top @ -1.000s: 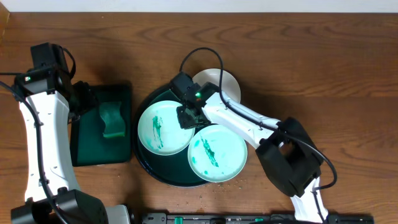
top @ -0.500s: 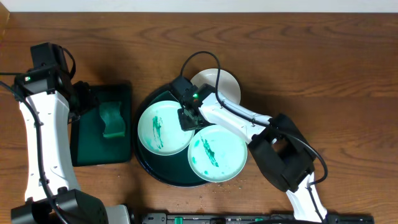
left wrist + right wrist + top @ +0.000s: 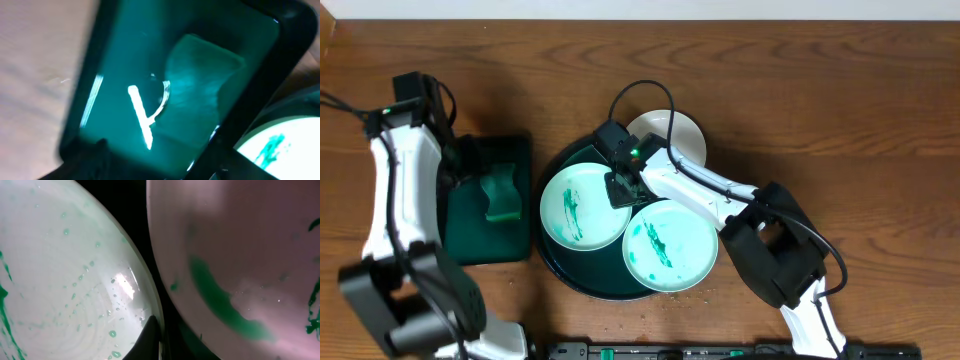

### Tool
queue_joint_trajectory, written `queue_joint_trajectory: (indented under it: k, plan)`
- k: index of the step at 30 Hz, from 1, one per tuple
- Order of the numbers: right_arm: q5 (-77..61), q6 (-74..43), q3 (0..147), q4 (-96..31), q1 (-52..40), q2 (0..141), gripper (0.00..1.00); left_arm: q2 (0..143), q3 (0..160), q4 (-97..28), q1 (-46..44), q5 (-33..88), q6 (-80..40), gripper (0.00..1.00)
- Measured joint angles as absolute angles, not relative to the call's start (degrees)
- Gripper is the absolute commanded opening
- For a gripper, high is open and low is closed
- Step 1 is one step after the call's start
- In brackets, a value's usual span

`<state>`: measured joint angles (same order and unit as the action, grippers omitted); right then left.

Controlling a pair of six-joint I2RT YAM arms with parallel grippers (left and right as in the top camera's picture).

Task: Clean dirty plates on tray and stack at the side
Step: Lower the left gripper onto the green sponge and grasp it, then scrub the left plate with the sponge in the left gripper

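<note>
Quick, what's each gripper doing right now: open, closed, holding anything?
Left gripper: partly open, empty, above the small tray.
Right gripper: closed, one finger at a plate rim.

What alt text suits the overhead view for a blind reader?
A round dark tray holds two green-smeared plates, with a third plate at its far rim partly hidden by the right arm, whose tool sits low between the plates. The left arm is beside a rectangular tray holding a green sponge.
</note>
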<state>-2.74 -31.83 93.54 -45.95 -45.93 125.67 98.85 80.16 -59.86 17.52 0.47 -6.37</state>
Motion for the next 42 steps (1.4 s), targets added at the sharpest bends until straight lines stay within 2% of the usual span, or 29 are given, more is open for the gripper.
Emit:
queue_joint_trajectory:
  k: [6, 16, 19, 23, 25, 26, 36, 42]
  plan:
    - [-3.0, -31.3, 93.5, -45.3, -45.9, 125.7, 0.01, 105.4, 80.1, -58.5, 17.2, 7.2, -3.0, 0.61]
    - [-3.5, -31.0, 93.5, -44.7, -45.9, 125.8, 0.01, 111.5, 80.1, -56.1, 17.1, 8.9, -2.3, 0.58]
    - [-3.5, -31.0, 93.5, -44.7, -45.9, 125.8, 0.01, 113.5, 80.0, -55.4, 17.1, 8.9, -1.9, 0.50]
    - [-3.5, -30.9, 93.5, -44.7, -45.9, 125.8, 0.01, 115.7, 79.9, -55.2, 17.1, 8.9, -1.7, 0.27]
    - [-3.5, -30.7, 93.5, -44.7, -45.9, 125.8, 0.01, 115.8, 79.9, -55.2, 17.2, 8.9, -1.6, 0.10]
    - [-3.5, -30.7, 93.5, -44.7, -45.9, 125.8, 0.01, 115.8, 79.9, -55.2, 17.1, 8.9, -1.6, 0.07]
    - [-4.5, -30.5, 93.5, -44.7, -45.5, 125.8, 0.01, 114.0, 79.9, -57.8, 17.1, 10.9, -1.5, 0.07]
    - [-8.0, -30.3, 93.5, -44.6, -44.2, 126.0, 0.01, 99.9, 79.2, -61.4, 15.9, 13.7, -2.6, 0.07]
